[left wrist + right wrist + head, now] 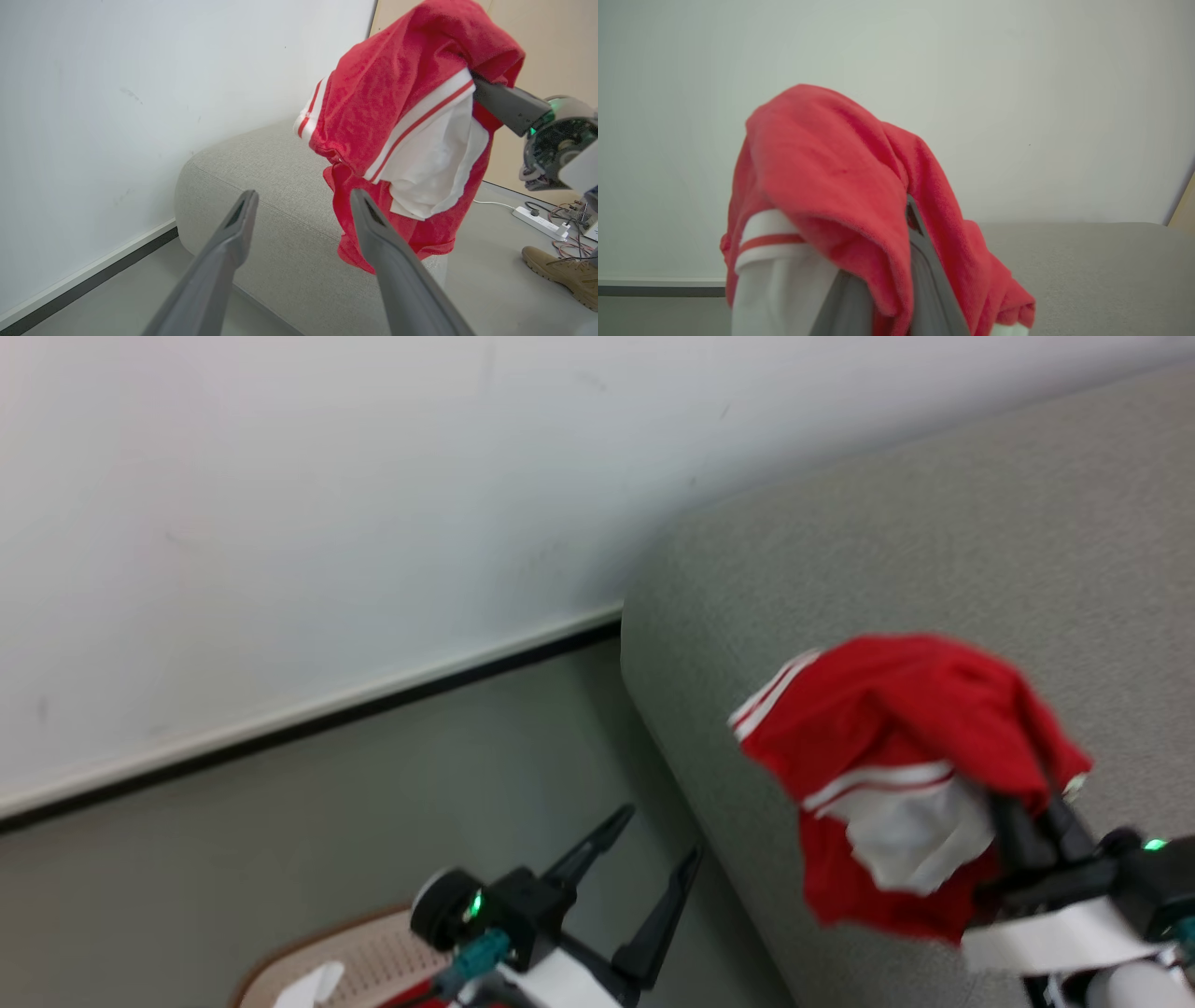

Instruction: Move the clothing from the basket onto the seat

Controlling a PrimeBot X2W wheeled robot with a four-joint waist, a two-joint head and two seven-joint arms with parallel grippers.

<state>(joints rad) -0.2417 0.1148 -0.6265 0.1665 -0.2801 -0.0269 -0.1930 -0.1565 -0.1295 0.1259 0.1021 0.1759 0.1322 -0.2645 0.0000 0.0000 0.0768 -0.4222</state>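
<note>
Right claw [1032,821], lower right of the head view: clamped tight on one piece of the clothing [896,737], which is draped over the fingers and hangs clear in the air. In that view it lies in front of the seat [934,541], near the seat's rounded left edge, not resting on it.

Left claw [658,835], lower centre: fingers spread wide, holding nothing, above the basket [373,952] at the bottom edge.

Risks noted:
- The cloth wraps both right fingers. On opening it may cling and stay hooked instead of dropping.
- Released this close to the seat's edge, the soft fabric could slide off to the floor.
- In the left wrist view the hem only looks close to the left claw's finger; it hangs well beyond it.
</note>
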